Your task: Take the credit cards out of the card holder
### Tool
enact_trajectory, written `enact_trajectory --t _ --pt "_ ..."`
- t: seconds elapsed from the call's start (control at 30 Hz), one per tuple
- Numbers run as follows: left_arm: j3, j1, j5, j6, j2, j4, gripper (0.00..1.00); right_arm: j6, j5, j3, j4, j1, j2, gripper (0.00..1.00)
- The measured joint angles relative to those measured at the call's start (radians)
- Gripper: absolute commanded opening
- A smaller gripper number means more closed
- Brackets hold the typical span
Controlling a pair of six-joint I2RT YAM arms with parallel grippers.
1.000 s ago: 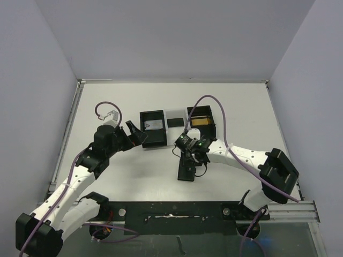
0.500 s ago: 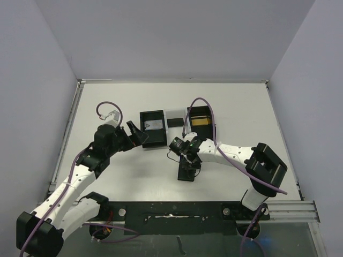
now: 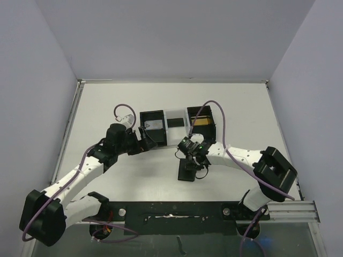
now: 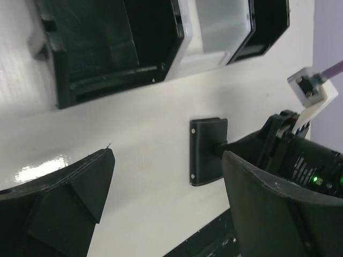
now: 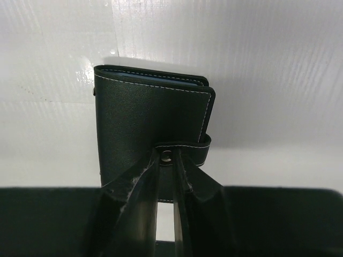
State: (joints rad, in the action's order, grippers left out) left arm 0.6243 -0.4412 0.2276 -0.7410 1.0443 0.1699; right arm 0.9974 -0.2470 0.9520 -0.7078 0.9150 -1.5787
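Note:
The card holder (image 3: 187,171) lies closed on the white table, black with white stitching (image 5: 150,112). My right gripper (image 3: 191,159) comes down on its near end, and its narrow fingertips (image 5: 167,158) are pinched on the snap end of the closing tab. A gold-tan credit card (image 3: 201,122) lies in the right black box and a pale grey one (image 3: 154,125) in the left box. My left gripper (image 3: 146,138) hovers open just in front of the left box, holding nothing (image 4: 166,176). From there I see the card holder (image 4: 208,151) ahead on the table.
Two black open-top boxes (image 3: 143,140) (image 3: 213,128) stand at mid-table with a white tray (image 3: 174,113) between them, which holds a small plain black rectangle (image 3: 174,122). The black base rail (image 3: 171,211) runs along the near edge. Grey walls enclose the table.
My left arm has swung right toward the front of the left box, and its jaws have narrowed a little. My right gripper's jaws have closed in on the holder's tab.

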Motion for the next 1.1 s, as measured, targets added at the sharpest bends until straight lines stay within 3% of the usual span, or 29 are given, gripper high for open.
enact_trajectory --t 0.43,0.67,0.97,1.1 --pt "0.038 -0.338 0.014 0.002 0.339 -0.101 0.77 -0.029 0.156 -0.171 0.196 -0.092 0.137 0.07" --pt "0.068 -0.407 0.055 -0.042 0.521 -0.247 0.56 -0.029 0.172 -0.185 0.232 -0.097 0.141 0.07" --pt "0.068 -0.409 0.085 -0.113 0.608 -0.368 0.42 -0.029 0.174 -0.19 0.245 -0.098 0.143 0.07" --pt "0.069 -0.409 0.09 -0.127 0.626 -0.384 0.25 -0.029 0.174 -0.19 0.245 -0.098 0.143 0.07"
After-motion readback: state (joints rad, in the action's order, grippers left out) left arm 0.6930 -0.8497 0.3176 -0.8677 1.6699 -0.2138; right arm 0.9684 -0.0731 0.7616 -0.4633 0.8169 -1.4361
